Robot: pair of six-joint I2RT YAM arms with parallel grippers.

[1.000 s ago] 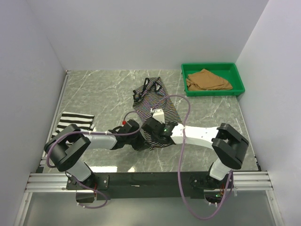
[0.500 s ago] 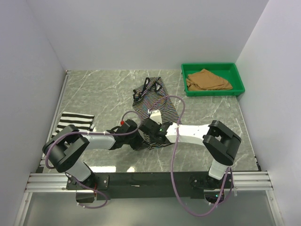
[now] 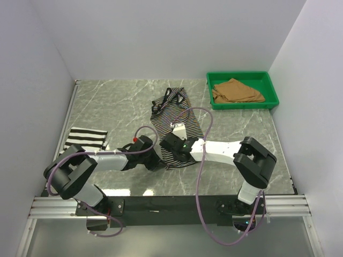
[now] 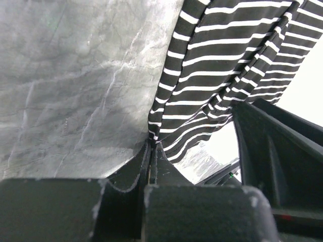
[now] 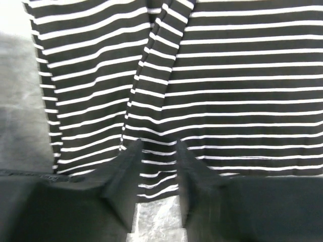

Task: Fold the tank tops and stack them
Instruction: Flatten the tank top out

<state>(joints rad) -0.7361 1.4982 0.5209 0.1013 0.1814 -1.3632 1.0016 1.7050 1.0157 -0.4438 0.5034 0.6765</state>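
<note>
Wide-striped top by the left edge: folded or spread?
Folded: the wide-striped top lies as a compact flat rectangle, with no straps or armholes showing.

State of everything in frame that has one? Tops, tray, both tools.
thin-striped tank top: laid out in the middle, straps far, near hem at both tools.
wide-striped tank top: folded, at the table's left edge.
tan-brown tank top: bunched inside the green tray.
green tray: upright, far right corner.
left tool: shut on the thin-striped tank top's edge.
right tool: jaws apart over that top's hem.
</note>
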